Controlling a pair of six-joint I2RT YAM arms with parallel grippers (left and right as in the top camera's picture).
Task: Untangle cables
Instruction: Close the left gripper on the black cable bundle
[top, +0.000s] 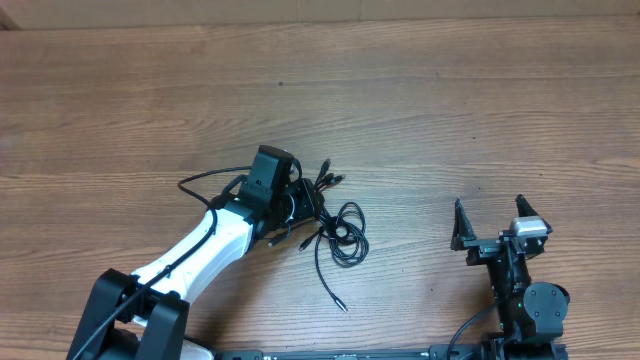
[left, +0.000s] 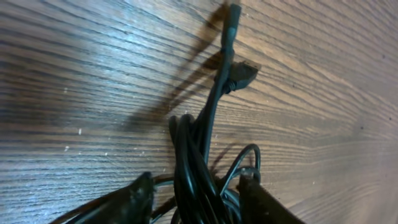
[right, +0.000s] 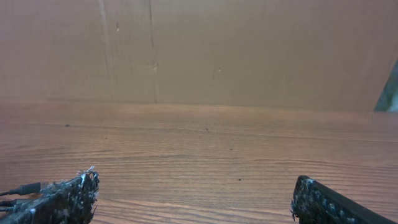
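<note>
Standing over the wooden tabletop, I see the left arm, white-shelled, reaching in from the near left corner to the middle. The right arm sits folded near the right edge, well apart from the work. The right pincer is spread wide over bare wood with nothing between its fingers.

The cables lie near the middle of the tabletop as a loose black bundle, a few loops spilling to the right and one stray cord trailing toward the near edge. The left pincer is down on the bundle's left part. Its two fingers straddle a thick hank of cords, but I cannot tell whether they actually clamp it. Beyond the fingers, two plug ends poke out side by side.
</note>
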